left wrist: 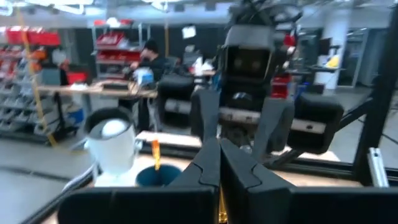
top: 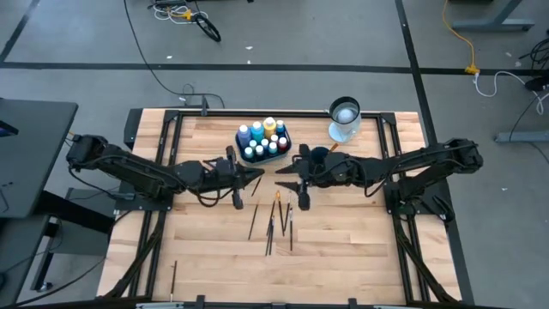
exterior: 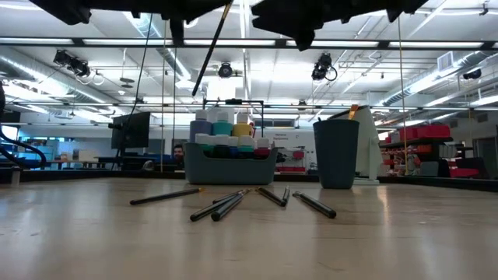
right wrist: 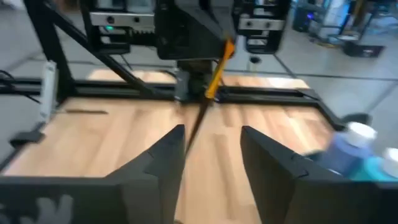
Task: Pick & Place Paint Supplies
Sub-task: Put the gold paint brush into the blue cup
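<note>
1. The left gripper (top: pixel 257 178) is held above the middle of the wooden table (top: pixel 360 249), its fingers pressed together on a thin brush (exterior: pixel 208 53) with an orange band, which hangs tilted from the closed tips in the low view.
2. The right gripper (top: pixel 281 184) is seen just beside the left one, at its 3 o'clock in the high view, tip facing tip. Its fingers (right wrist: pixel 163 155) are spread apart, and the held brush (right wrist: pixel 210 93) is seen in the gap between them in the right wrist view; whether the fingers touch the brush cannot be told.
3. A teal tray (top: pixel 283 151) is placed at 12 o'clock from the two grippers, toward the far edge of the table. It is filled with small paint bottles (top: pixel 268 127) with white tops, standing upright and packed together.
4. A dark blue cup (exterior: pixel 337 152) is set upright at 3 o'clock from the tray in the high view, and something orange-tipped projects from its rim.
5. A white cup-like vessel (top: pixel 344 116) is located at 1 o'clock from the dark blue cup, near the far edge.
6. Several loose brushes (top: pixel 273 225) are laid flat on the table at 6 o'clock from the grippers, close together.
7. One further brush (top: pixel 173 275) is laid apart from the rest, at 7 o'clock, near the front edge.
</note>
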You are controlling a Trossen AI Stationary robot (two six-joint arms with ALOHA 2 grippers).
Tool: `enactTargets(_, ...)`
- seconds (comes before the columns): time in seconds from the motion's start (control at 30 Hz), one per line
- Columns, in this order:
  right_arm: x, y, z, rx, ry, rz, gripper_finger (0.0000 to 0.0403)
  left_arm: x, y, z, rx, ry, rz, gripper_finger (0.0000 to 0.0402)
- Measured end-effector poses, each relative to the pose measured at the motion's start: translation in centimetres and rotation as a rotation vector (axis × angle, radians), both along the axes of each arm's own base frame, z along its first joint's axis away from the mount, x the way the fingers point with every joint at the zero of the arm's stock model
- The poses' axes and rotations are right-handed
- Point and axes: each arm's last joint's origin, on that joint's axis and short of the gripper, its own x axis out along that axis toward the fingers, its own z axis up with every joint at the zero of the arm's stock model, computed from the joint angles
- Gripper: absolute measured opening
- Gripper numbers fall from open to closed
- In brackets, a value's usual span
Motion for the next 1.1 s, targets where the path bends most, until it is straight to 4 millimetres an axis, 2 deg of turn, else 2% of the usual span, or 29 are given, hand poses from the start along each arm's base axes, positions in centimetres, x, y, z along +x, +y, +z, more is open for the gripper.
enactTargets(0.27,2.9,0.0,-1.7,0.029,-0.180,-0.033,0.0205,0.1,-0.2,0.2,0.052,0.003,-0.049,0.0001)
enactTargets(0.5,3.4,0.1,-1.8,0.074,-0.270,-0.011,0.0199,0.1,-0.1,0.2,0.066,0.006,-0.042,0.0002)
enactTargets(0.73,3.5,-0.2,-1.7,0.086,-0.277,0.051,0.0153,0.1,-0.1,0.2,0.066,0.006,-0.041,0.0002)
enactTargets(1.1,3.5,-0.9,-1.9,0.103,-0.254,0.064,0.0030,0.1,-0.1,0.4,0.067,-0.011,-0.036,0.0002)
